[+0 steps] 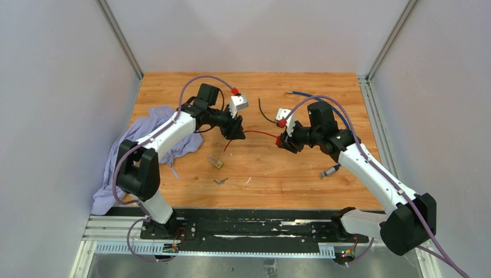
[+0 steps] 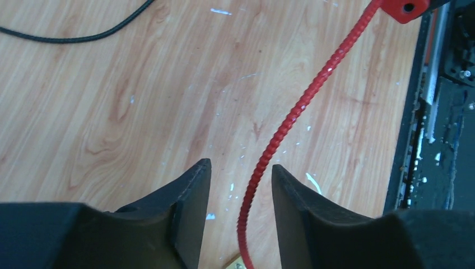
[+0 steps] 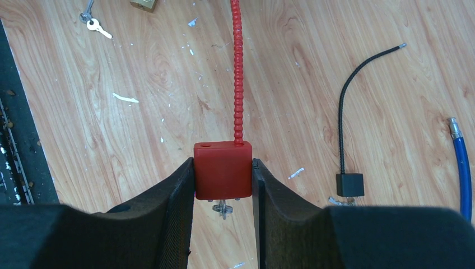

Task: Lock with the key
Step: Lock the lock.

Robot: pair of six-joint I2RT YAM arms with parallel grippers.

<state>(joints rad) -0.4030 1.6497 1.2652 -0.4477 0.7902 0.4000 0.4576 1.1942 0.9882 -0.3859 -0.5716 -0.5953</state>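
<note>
My right gripper [image 3: 222, 162] is shut on the red lock body [image 3: 222, 170], held well above the wooden table. A key with a small ring [image 3: 223, 209] sticks out of the body's underside. The lock's red ribbed cable [image 3: 238, 73] runs away from it across the table. In the top view my right gripper [image 1: 284, 141] faces my left gripper [image 1: 234, 130], with the red cable [image 1: 257, 133] between them. My left gripper [image 2: 241, 168] is open, and the red cable [image 2: 297, 109] passes between its fingers without being pinched. The red body [image 2: 406, 8] shows at that view's top edge.
A brass padlock [image 1: 216, 162] and loose keys [image 1: 220, 181] lie in front of the left gripper. A black cable lock [image 3: 349, 184], a blue cable [image 3: 462, 168] and a silver piece [image 1: 330, 171] lie on the right. A purple cloth [image 1: 145, 150] covers the left.
</note>
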